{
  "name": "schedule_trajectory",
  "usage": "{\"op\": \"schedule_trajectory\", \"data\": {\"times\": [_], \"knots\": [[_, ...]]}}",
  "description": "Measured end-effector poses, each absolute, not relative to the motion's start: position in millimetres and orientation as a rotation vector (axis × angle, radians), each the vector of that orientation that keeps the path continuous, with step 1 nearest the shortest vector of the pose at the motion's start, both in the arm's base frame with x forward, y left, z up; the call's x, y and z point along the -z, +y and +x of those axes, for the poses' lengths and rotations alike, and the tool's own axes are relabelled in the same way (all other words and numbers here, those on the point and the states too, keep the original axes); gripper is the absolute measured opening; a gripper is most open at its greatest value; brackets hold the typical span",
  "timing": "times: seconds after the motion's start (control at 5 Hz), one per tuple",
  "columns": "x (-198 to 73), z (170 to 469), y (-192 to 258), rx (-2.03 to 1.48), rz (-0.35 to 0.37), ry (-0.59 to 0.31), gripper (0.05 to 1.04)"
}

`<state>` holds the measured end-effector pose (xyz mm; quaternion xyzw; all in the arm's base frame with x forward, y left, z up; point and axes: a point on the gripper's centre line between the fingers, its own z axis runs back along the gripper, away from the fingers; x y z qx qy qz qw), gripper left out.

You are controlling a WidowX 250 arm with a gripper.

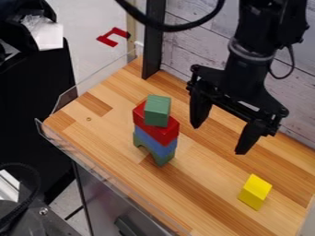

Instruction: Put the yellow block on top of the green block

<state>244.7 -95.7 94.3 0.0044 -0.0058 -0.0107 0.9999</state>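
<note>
Noting yellow block (254, 191) on wooden tabletop (215, 184), below and right of gripper (218, 140) in view. Seeing green block (157, 110) left of gripper, atop red block (155, 125), blue block (155, 141), green arch (163, 159). Finding clear guard (95, 80) beyond stack from gripper. Reading gripper as spread wide.

And it's five blocks in all, one yellow block (254, 191), one red block (166, 132), one blue block (150, 142), two green, a cube (157, 110) and an arch (163, 160), plus one gripper (218, 139), one wooden tabletop (111, 133)
</note>
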Motion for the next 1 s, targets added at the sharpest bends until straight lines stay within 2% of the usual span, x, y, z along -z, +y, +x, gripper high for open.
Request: {"op": "schedule_trajectory", "data": {"times": [0.4,0.6,1.0], "knots": [[-73,239,-108,0.035,0.009,0.045,0.999],[-72,244,-122,0.033,-0.02,0.029,0.999],[-58,250,-137,0.007,-0.015,0.016,0.999]]}}
